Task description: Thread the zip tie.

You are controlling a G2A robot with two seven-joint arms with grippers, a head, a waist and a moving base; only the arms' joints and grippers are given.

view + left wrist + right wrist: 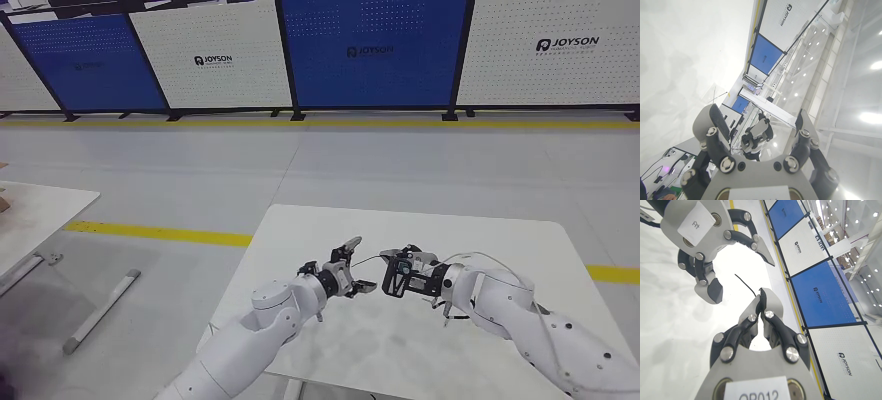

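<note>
The zip tie (745, 283) is pinched between the closed fingers of the right gripper (761, 297). Its thin black tail sticks out past the fingertips toward the left gripper (358, 266), whose fingers are spread wide and hold nothing. The strap is judged light, slender and springy, so its free tip may bend or flick when touched, and a hold near that tip, just ahead of the right fingertips, is advised.

Place: industrial hall used as a robot lab.
Walls: blue and white perforated partition panels (370, 50).
Floor: polished grey floor (400, 160), yellow line (160, 234).
Ceiling: high, rows of lights (811, 58).
Furniture: white work table (330, 230).
</note>
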